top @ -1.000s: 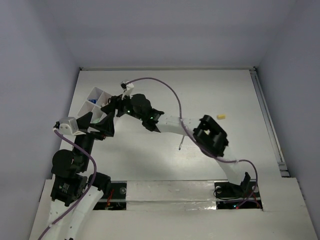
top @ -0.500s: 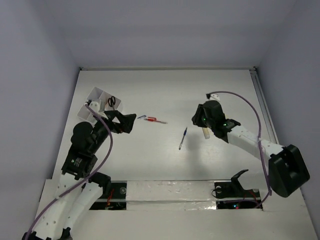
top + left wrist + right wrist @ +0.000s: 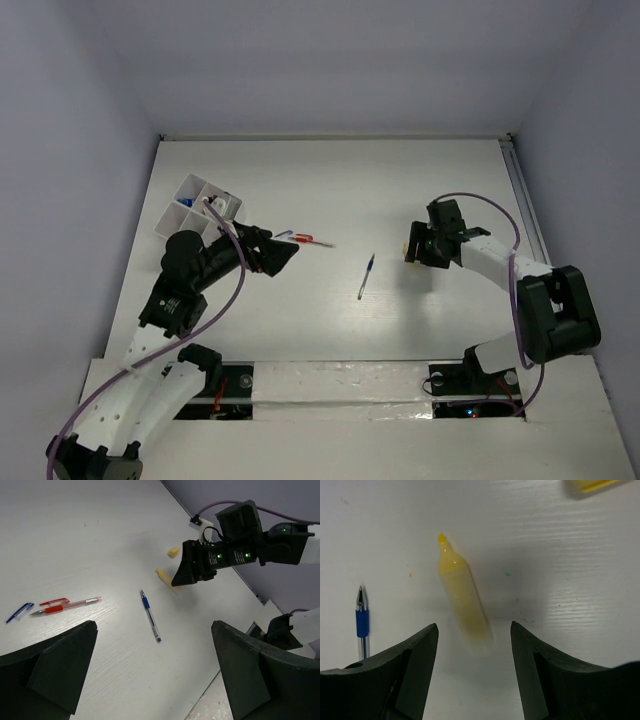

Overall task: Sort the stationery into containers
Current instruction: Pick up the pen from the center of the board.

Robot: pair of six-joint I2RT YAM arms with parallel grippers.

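Trouble: the right hand (image 3: 413,250) just let go of the pale yellow plastic marker (image 3: 462,600), leaving it unsorted on the white table (image 3: 400,180); the left hand (image 3: 285,257) is open too.

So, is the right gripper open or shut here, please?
Open: the right gripper has its fingers apart, bare table showing either side of the yellow marker between them.

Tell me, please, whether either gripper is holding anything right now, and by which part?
Nothing is held. The left gripper is open and empty; the right gripper is open around the pale yellow marker, with gaps on both sides.
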